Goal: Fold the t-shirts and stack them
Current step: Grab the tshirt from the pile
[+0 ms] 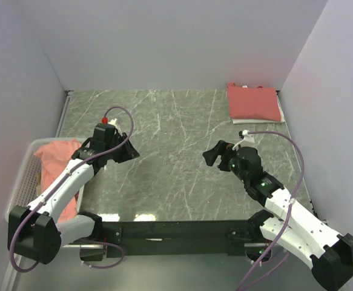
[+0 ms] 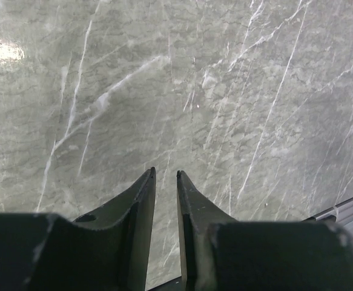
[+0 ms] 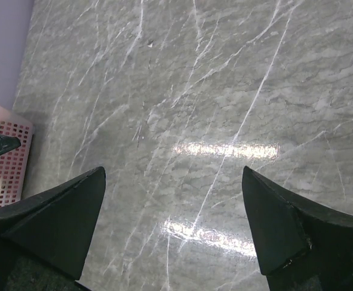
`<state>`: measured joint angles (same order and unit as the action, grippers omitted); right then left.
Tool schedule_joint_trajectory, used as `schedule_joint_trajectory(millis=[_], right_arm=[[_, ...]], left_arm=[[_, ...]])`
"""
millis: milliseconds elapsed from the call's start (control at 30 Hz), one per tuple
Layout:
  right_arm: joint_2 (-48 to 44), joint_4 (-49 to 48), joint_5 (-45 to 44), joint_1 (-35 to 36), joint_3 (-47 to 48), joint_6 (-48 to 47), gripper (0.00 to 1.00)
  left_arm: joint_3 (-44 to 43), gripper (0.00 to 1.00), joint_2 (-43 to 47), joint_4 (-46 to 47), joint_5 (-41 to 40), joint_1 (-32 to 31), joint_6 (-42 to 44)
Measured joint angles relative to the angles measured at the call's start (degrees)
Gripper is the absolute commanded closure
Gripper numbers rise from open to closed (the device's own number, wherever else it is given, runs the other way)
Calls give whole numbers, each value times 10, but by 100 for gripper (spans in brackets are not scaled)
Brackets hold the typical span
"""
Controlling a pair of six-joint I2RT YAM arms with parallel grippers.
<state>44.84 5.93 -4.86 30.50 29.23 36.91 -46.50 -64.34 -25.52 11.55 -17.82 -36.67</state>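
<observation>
A folded red t-shirt (image 1: 254, 102) lies on a white one at the table's far right corner. A crumpled salmon t-shirt (image 1: 58, 159) sits in the white basket (image 1: 22, 177) at the left edge. My left gripper (image 1: 129, 153) hovers over bare marble just right of the basket; in the left wrist view (image 2: 166, 174) its fingers are nearly together with a narrow gap and hold nothing. My right gripper (image 1: 211, 155) hovers over the middle of the table; in the right wrist view (image 3: 173, 173) it is wide open and empty.
The green marble tabletop (image 1: 176, 157) is walled by white panels at the back and both sides. The basket's pink-tinted mesh corner (image 3: 3, 163) shows at the left of the right wrist view. A black rail runs along the near edge (image 1: 176, 230).
</observation>
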Motion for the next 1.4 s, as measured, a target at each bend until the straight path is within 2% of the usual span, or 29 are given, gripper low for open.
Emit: schedule_joint_trajectory(millis=[533, 600, 633, 667, 700, 733, 800, 833, 900, 1033, 1200, 1300, 1400], right_arm=[[0, 13, 0, 0, 9, -6, 0], [0, 19, 0, 0, 9, -8, 0], [0, 23, -1, 0, 10, -9, 0], [0, 26, -2, 0, 11, -10, 0], [0, 28, -2, 0, 12, -12, 0], [0, 28, -2, 0, 13, -14, 0], [0, 31, -2, 0, 16, -19, 0], [0, 32, -1, 0, 17, -22, 0], [2, 34, 0, 0, 21, -26, 0], [12, 37, 7, 0, 27, -36, 0], [25, 38, 25, 0, 27, -39, 0], [31, 37, 32, 0, 27, -40, 0], [34, 37, 39, 0, 27, -40, 0]], left_arm=[[3, 67, 13, 6, -6, 0, -2], [3, 60, 18, -3, -39, -1, -11], [2, 52, 21, -11, -56, -1, -18], [-2, 50, 24, -28, -80, -1, -26], [-7, 48, 29, -46, -113, -1, -40], [-15, 42, 35, -64, -145, -1, -52], [-35, 38, 47, -106, -213, 0, -82], [-47, 30, 55, -125, -249, 4, -99], [-64, 26, 68, -154, -298, 13, -124], [-83, 13, 95, -192, -383, 73, -150], [-85, 12, 79, -191, -396, 201, -140], [-85, 16, 42, -171, -375, 256, -130], [-85, 24, -7, -147, -353, 282, -123]])
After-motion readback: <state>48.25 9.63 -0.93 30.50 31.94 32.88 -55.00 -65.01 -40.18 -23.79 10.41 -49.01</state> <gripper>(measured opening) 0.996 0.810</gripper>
